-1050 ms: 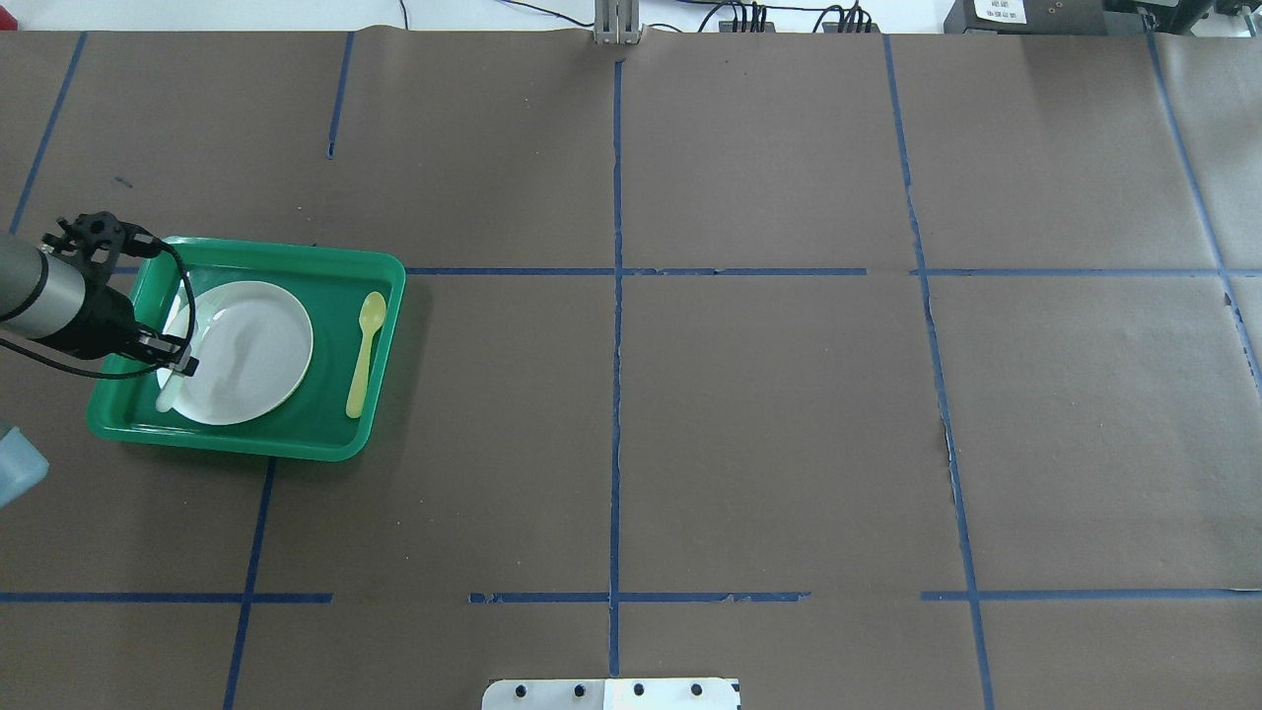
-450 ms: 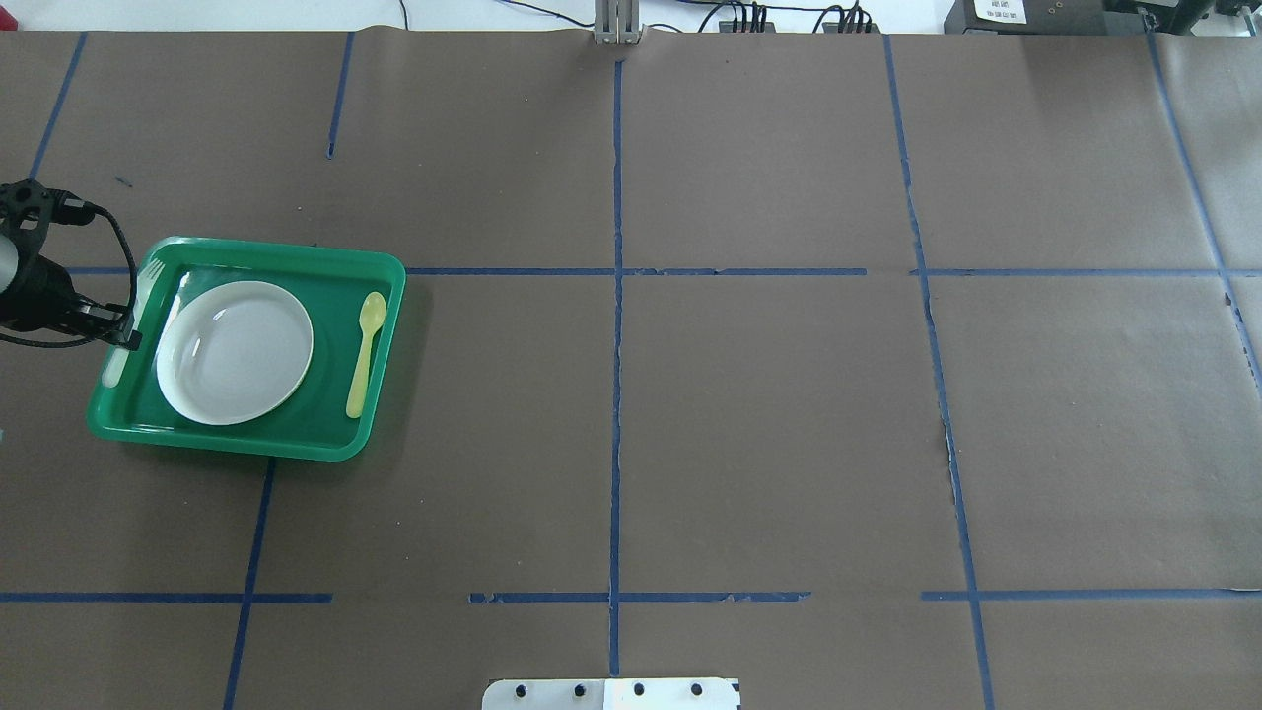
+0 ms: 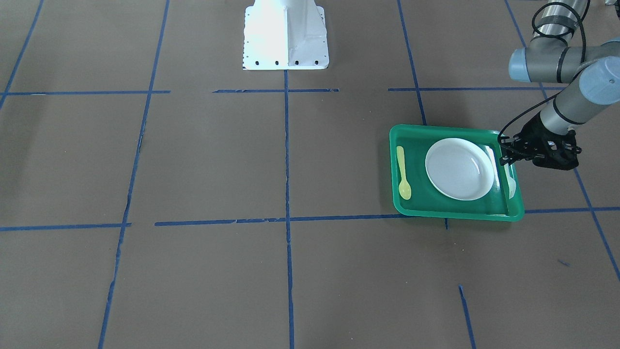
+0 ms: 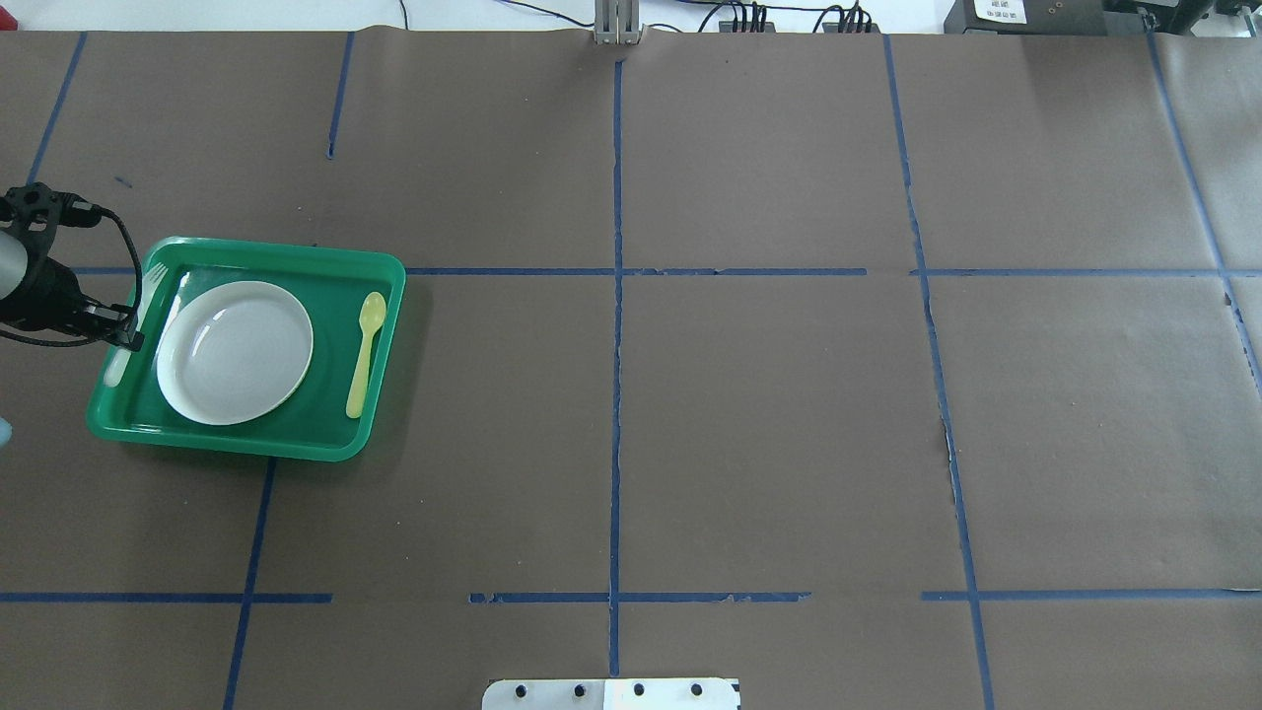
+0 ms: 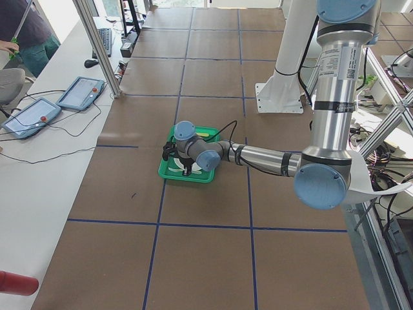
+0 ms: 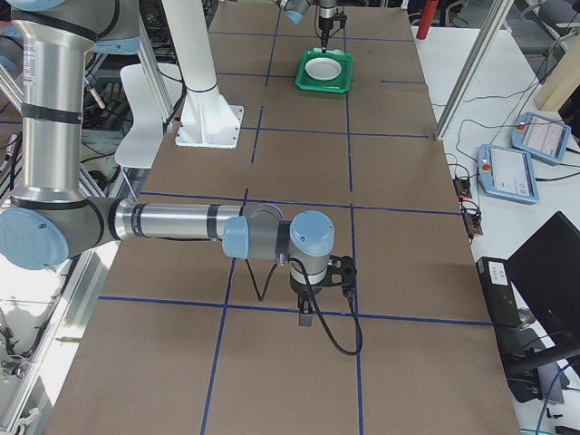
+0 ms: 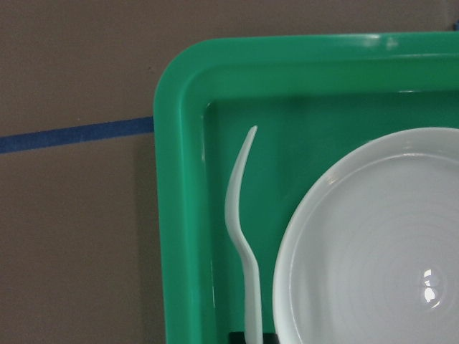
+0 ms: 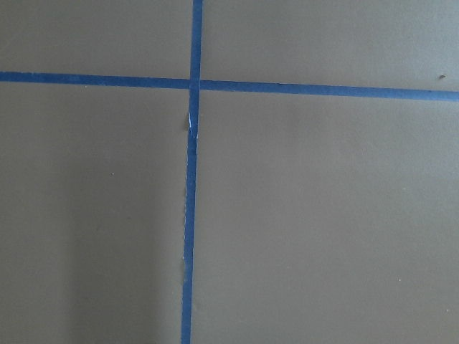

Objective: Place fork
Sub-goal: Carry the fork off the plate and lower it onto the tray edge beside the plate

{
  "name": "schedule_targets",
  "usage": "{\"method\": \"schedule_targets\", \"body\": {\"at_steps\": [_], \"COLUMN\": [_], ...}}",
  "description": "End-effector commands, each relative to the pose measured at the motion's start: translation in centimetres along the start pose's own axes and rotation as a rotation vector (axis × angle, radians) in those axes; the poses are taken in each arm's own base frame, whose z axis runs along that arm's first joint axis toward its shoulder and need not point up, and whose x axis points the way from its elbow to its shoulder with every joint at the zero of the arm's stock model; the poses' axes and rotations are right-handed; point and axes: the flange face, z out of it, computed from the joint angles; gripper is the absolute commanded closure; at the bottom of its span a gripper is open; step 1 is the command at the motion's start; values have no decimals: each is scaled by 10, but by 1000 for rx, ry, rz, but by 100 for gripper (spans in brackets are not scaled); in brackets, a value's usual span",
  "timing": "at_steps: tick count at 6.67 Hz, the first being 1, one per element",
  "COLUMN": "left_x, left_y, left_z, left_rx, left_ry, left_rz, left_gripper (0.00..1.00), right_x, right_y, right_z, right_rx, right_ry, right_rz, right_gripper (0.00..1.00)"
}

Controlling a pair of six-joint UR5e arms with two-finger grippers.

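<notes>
The pale translucent fork (image 4: pixel 146 292) lies along the left side of the green tray (image 4: pixel 227 446), between the tray wall and the white plate (image 4: pixel 235 352). My left gripper (image 4: pixel 125 333) is shut on the fork's handle and holds it low over the tray floor. In the left wrist view the fork (image 7: pixel 244 236) runs from the bottom edge up beside the plate (image 7: pixel 373 244), tines toward the tray's far corner. In the front view the gripper (image 3: pixel 506 156) is at the tray's (image 3: pixel 455 215) right side. My right gripper (image 6: pixel 306 317) hangs over bare table, and I cannot tell whether it is open or shut.
A yellow plastic spoon (image 4: pixel 363 355) lies in the tray to the right of the plate. The tray stands at the table's far left. The robot's white base (image 3: pixel 285 36) is at the table's near edge. Blue tape lines cross the brown table cover.
My left gripper has carried the fork leftward, from over the plate's left edge to the tray's left side. It has hardly moved in the last half second.
</notes>
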Motion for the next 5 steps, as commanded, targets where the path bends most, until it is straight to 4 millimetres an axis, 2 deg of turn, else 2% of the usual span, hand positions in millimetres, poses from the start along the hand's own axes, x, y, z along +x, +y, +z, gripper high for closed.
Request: {"method": "schedule_targets", "body": {"at_steps": [1, 2, 3, 4, 5], "left_x": [3, 4, 4, -6, -34], "left_y": [-2, -2, -1, 1, -10], "left_z": [-1, -2, -3, -9, -36], "left_rx": [3, 3, 1, 6, 48], "left_ry": [5, 7, 9, 6, -1], "left_rz": [5, 8, 3, -21, -70], "left_gripper": [20, 2, 0, 0, 0], "right_x": [0, 0, 0, 0, 0], "right_y": [0, 0, 0, 0, 0], "right_z": [0, 0, 0, -1, 0], "right_rx": [0, 0, 0, 1, 0], "right_ry": [0, 0, 0, 0, 0], "right_rz": [0, 0, 0, -1, 2], "right_gripper": [0, 0, 0, 0, 0]}}
